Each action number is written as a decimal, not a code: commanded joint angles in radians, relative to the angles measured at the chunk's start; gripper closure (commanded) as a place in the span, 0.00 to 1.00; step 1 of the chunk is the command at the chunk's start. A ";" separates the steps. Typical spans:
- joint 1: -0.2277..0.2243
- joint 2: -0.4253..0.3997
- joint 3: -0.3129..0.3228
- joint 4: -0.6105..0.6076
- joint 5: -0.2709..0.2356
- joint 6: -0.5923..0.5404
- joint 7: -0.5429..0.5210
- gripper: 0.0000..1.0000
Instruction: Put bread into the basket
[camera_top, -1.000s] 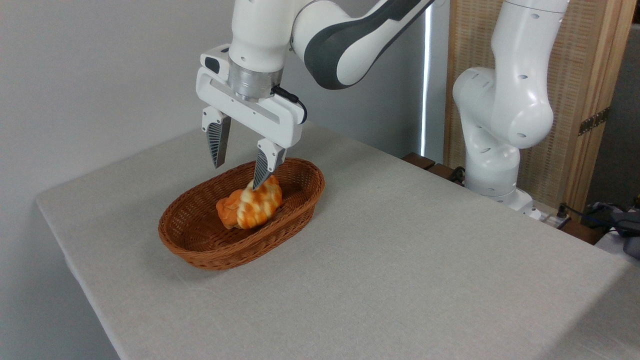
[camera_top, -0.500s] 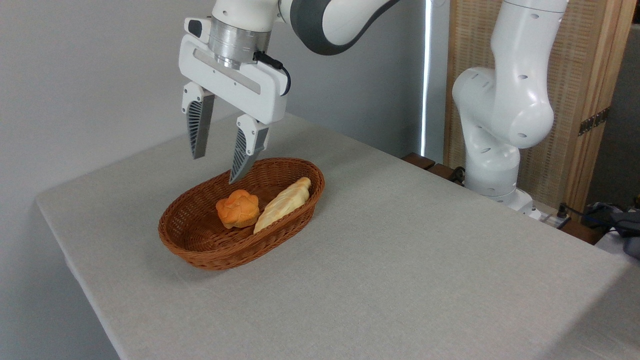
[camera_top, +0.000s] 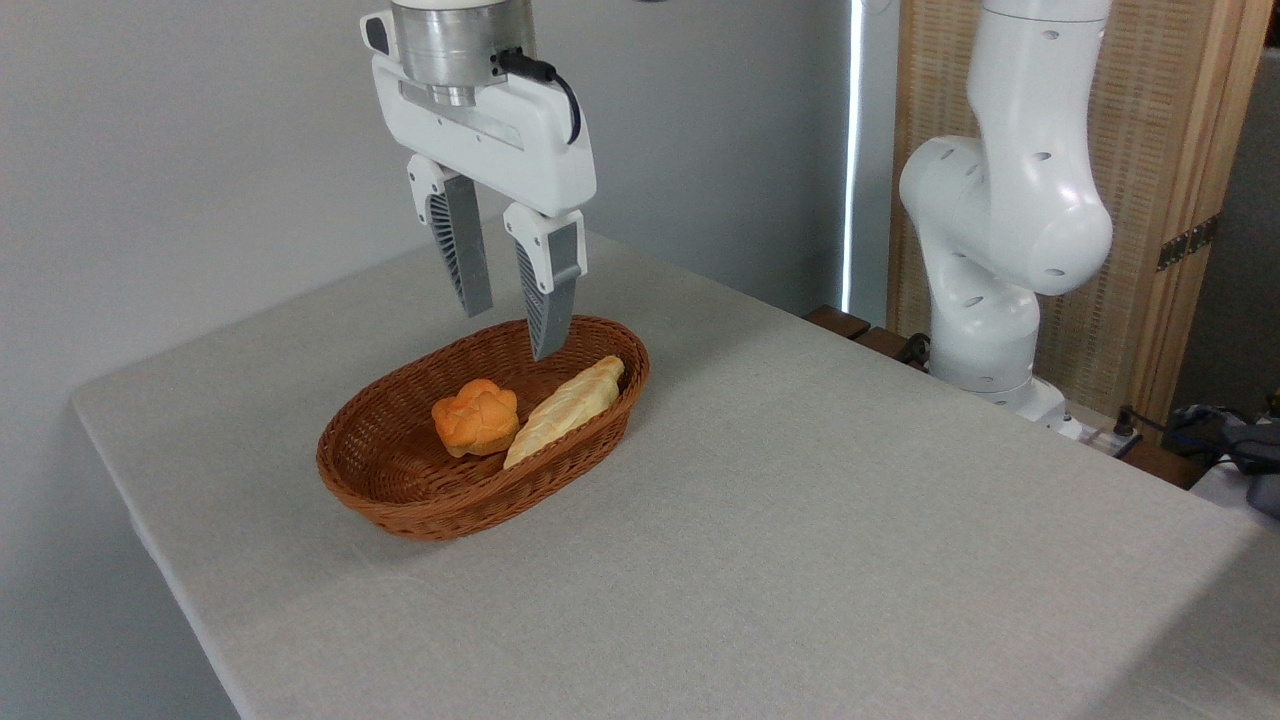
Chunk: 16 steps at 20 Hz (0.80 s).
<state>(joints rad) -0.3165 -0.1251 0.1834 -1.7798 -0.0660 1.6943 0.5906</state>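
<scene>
two bread pieces lie inside the shallow oval reddish-brown wicker basket (camera_top: 400, 480), which sits on the pale grey cloth-textured table (camera_top: 800, 520) toward its left side. the elongated braided bread loaf (camera_top: 566, 410), pointed at both ends, shows mostly its pale cream surface and leans along the basket's right inner wall, its far tip close to the rim. just left of it, touching or nearly so, sits a small round glossy orange bun (camera_top: 475, 417) with a bumpy, segmented top. the white end effector (camera_top: 510, 325) hangs above the far part of the basket, its two grey ribbed fingers (camera_top: 461, 248) pointing down with a clear gap between them and nothing held. no writing or label can be read anywhere. compared with half a second ago, the end effector has shifted right and its fingers stand about as far apart, while the loaf and the bun rest where they were. a white robot arm base (camera_top: 1000, 250) stands at the far right, in front of a woven wooden screen (camera_top: 1150, 200).
</scene>
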 joint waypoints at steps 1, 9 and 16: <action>0.060 0.073 0.001 0.144 0.017 -0.145 0.084 0.00; 0.191 0.143 -0.203 0.227 0.126 -0.176 -0.058 0.00; 0.188 0.134 -0.240 0.214 0.147 -0.162 -0.072 0.00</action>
<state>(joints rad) -0.1391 0.0087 -0.0570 -1.5815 0.0675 1.5517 0.5265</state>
